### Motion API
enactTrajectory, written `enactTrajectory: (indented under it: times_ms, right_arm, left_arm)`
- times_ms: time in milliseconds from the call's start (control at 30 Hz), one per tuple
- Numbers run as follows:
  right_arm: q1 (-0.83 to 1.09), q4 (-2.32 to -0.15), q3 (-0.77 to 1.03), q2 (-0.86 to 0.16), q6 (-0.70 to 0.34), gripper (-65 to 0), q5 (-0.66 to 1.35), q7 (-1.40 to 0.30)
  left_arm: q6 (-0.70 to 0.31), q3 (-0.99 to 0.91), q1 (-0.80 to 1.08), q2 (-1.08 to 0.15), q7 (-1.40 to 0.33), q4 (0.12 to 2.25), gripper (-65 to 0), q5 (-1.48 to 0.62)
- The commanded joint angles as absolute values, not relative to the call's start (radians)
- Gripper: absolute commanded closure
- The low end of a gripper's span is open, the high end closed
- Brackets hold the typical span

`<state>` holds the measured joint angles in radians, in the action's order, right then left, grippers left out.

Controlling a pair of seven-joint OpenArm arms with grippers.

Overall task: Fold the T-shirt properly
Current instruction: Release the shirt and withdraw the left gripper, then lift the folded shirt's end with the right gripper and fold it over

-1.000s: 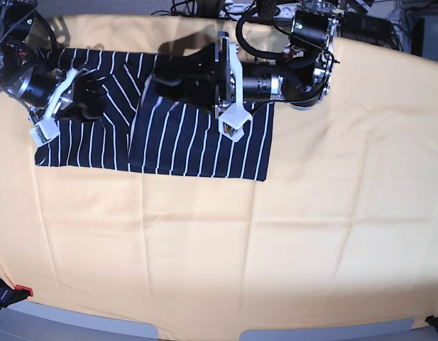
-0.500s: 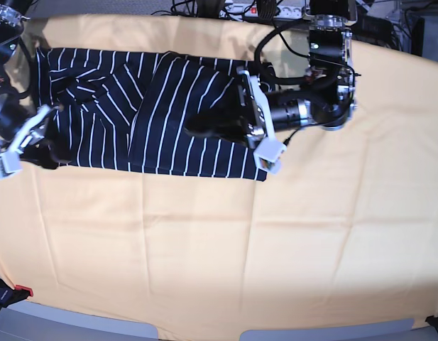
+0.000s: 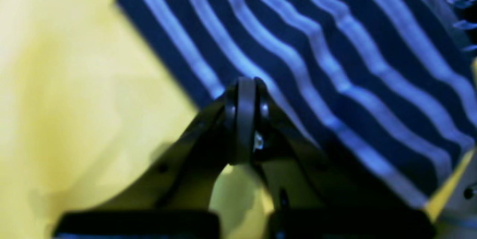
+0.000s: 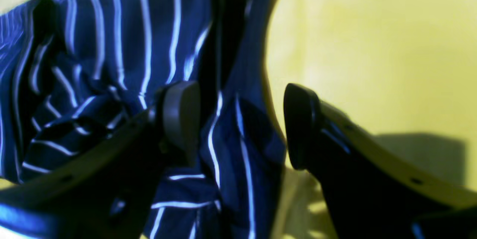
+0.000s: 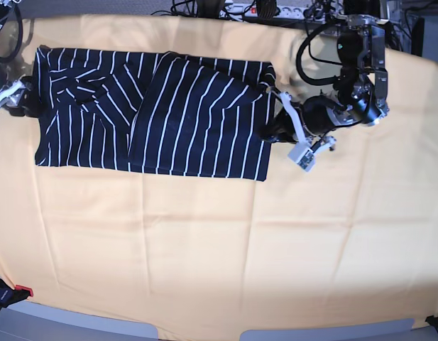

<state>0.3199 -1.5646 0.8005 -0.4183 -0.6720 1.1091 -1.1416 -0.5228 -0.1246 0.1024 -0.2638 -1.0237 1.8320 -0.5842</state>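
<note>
The navy white-striped T-shirt (image 5: 169, 114) lies flat at the back left of the yellow-orange table cloth (image 5: 275, 249), its right part folded over the middle. My left gripper (image 5: 268, 133) is well above the shirt's right edge. In the left wrist view its fingers (image 3: 244, 120) are pressed shut, their tips in the air above the hem of the T-shirt (image 3: 335, 64), with no cloth showing between them. My right gripper (image 5: 23, 101) is at the shirt's left edge. It stands open (image 4: 238, 123) over rumpled folds of the T-shirt (image 4: 111, 45).
Cables and a power strip (image 5: 261, 8) run along the table's back edge behind the arms. A red clamp (image 5: 20, 290) sits at the front left corner. The cloth shows shallow creases across the front half.
My left arm has drawn back to the right, off the shirt to its right edge, and its jaws have shut. My right arm has swung left to the shirt's left edge and opened.
</note>
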Motion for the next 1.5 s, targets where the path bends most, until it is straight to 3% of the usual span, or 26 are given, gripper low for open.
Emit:
enactTrajectory:
  times_ms: [0,300,600,667,767,933,1267,1467]
  right_arm:
    - [0.316,-1.549,0.81,-0.444,-0.686,-37.8,1.14,-1.131]
    - [0.316,-1.48,0.757,-0.398,-0.698,-37.8,1.386,-1.352]
    - [0.279,-1.48,0.577,-0.375,-0.698,-35.8,1.323,-1.276]
    - [0.263,-1.48,0.583,-0.384,-0.698,-25.5,1.304,-1.276]
    - [0.252,-1.484,0.599,-0.401,-0.698,-0.2,1.305,-1.283]
    - [0.252,-1.53,0.68,-0.437,-0.698,0.0,1.294,-1.29]
    - [0.253,-1.73,0.839,-0.514,-0.698,0.0,1.101,-1.287]
    - [0.315,-2.06,0.839,-0.476,-0.616,0.0,1.11,-1.325]
  left_arm:
    - [-0.503,-0.128,0.091,-0.286,-0.989,1.848,0.0,-0.572]
    - [-0.477,-0.128,0.088,-0.384,-0.882,1.848,0.0,-0.513]
    - [-0.478,-0.152,0.08,-0.388,-0.867,1.849,0.0,-0.52]
    - [-0.478,-0.191,0.07,-0.389,-0.868,1.85,0.0,-0.553]
    - [-0.479,-0.279,0.057,-0.422,-0.868,1.85,0.0,-0.675]
    - [-0.569,-0.423,0.052,-0.474,-0.872,1.85,0.0,-0.885]
    - [-0.576,-0.522,0.068,-0.505,-0.947,1.85,0.0,-0.979]
    - [-0.614,-0.522,0.113,-0.501,-0.951,1.85,0.0,-1.023]
